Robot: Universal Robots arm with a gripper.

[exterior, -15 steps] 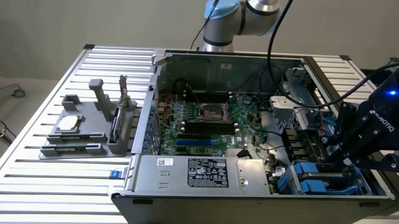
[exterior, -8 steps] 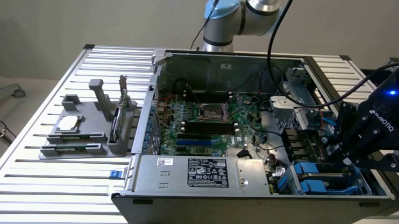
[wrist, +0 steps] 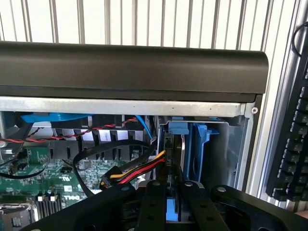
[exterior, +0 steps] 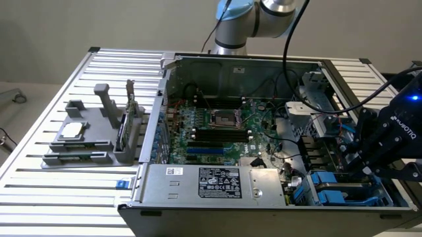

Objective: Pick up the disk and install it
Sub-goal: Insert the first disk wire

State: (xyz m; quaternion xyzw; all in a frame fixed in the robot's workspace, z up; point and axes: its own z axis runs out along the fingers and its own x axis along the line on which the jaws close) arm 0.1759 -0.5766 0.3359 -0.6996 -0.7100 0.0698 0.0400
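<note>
Black gripper point(wrist: 174, 204) fingers hang close together over the drive bay, seemingly clamped on the disk point(wrist: 173, 159), which stands edge-on, long axis pointing into the bay point(wrist: 211, 144).

Tabletop point(exterior: 59, 192): ribbed, silvery metal, satin.
Computer case point(exterior: 197, 185): grey sheet metal, matt.
Caddies point(exterior: 329, 190): blue plastic, smooth.
Hand point(wrist: 168, 202): black, matt.

I see claw point(wrist: 174, 192) low over drive bay point(wrist: 211, 144) | blue caddies point(wrist: 195, 147) crowd the slot | yellow-red cable bundle point(wrist: 137, 171) just beside | case wall point(wrist: 134, 65) close ahead | open table point(exterior: 39, 192) beside the case, exterior view's left
</note>
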